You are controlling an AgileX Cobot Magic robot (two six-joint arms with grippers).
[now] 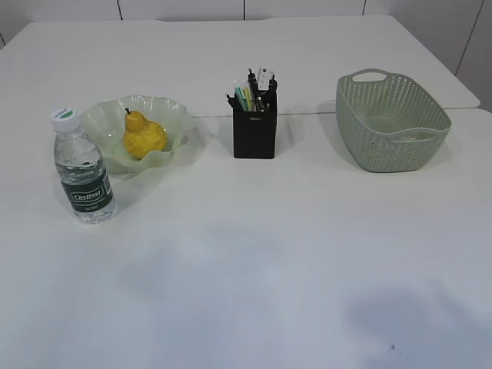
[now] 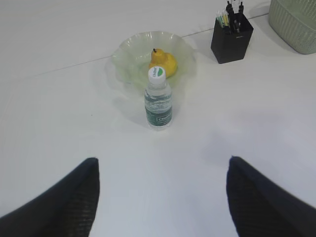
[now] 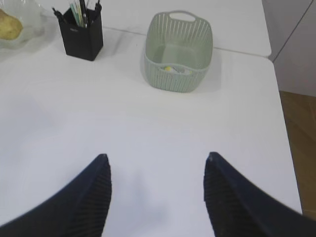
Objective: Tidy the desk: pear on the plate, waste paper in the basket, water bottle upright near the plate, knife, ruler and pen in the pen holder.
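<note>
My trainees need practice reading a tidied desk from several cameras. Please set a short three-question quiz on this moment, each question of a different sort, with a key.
1. True or false: the pear lies on the plate.
2. Multiple choice: where is the waste paper? A) on the desk beside the pen holder; B) inside the basket; C) on the plate.
3. Fill the gap: the water bottle stands ______ on the desk, near the plate.

Key
1. True; it rests in the dish.
2. B; the right wrist view shows it on the basket's floor.
3. Upright, with its white cap on top.
</note>
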